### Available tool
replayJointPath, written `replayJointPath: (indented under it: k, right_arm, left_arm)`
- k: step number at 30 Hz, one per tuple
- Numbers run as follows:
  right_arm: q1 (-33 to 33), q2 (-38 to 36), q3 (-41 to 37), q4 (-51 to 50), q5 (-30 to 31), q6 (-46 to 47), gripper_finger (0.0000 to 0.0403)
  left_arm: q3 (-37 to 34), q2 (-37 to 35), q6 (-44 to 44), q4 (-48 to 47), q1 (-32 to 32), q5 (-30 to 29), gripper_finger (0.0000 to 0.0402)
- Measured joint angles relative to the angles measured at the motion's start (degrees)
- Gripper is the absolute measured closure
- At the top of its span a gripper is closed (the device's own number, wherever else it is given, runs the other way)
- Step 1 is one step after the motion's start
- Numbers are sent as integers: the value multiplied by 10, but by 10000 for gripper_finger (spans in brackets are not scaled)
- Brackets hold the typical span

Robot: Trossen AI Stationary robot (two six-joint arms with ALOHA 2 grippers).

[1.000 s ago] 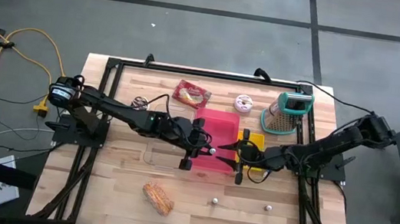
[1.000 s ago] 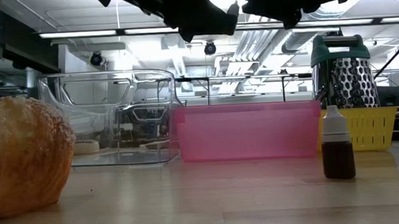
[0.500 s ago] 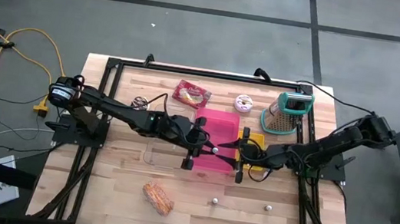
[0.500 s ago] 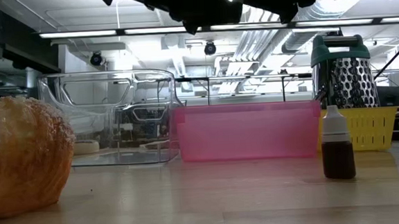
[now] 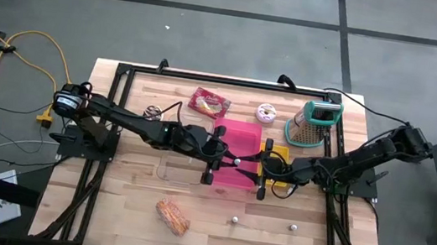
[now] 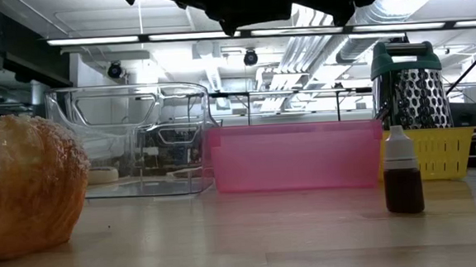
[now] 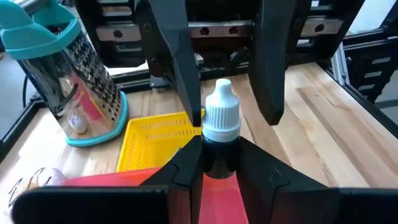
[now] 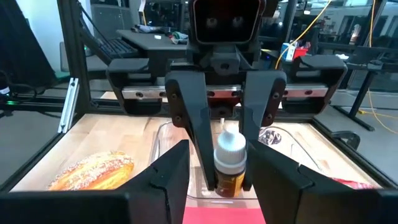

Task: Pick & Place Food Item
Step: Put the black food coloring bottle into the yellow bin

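My left gripper (image 5: 226, 159) is shut on a small dropper bottle (image 7: 221, 124) with a white cap and dark liquid, above the pink container (image 5: 238, 134). My right gripper (image 5: 263, 169) faces it from the table's right. It is open, with one finger on either side of the bottle's cap, and I see no touch. A seeded bread loaf (image 5: 172, 215) lies on its side on the table near the front edge, left of centre. My left gripper pinches the bottle's dark body (image 7: 219, 158) just below the white cap between its two fingers (image 7: 186, 168). The fingers come nearly level from the table's left. The bottle stands upright, cap up, lifted clear above the pink container.
Two more small bottles (image 5: 233, 220) (image 5: 293, 227) stand near the front edge. A yellow basket (image 5: 279, 153) sits right of the pink container, and a steel grater (image 5: 316, 123) stands behind it. A red packet (image 5: 208, 102) and a doughnut (image 5: 266, 112) lie at the back. A clear container (image 6: 131, 140) sits left of the pink one.
My left gripper has tipped its fingers up a little with the bottle still in them, staying over the pink container. The right gripper has stayed facing it.
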Motion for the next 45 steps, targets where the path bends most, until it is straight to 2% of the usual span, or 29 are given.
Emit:
replayJointPath:
  k: [13,26,38,45]
  right_arm:
    - [0,0,0,11,0,-10,257]
    - [0,0,0,27,-1,-20,307]
    - [0,0,0,44,-12,-39,335]
    - [0,0,0,43,-13,-39,338]
  left_arm:
    - [0,0,4,19,0,0,328]
    - [0,0,12,25,0,0,328]
    - [0,0,13,24,0,0,328]
    - [0,0,13,26,0,0,328]
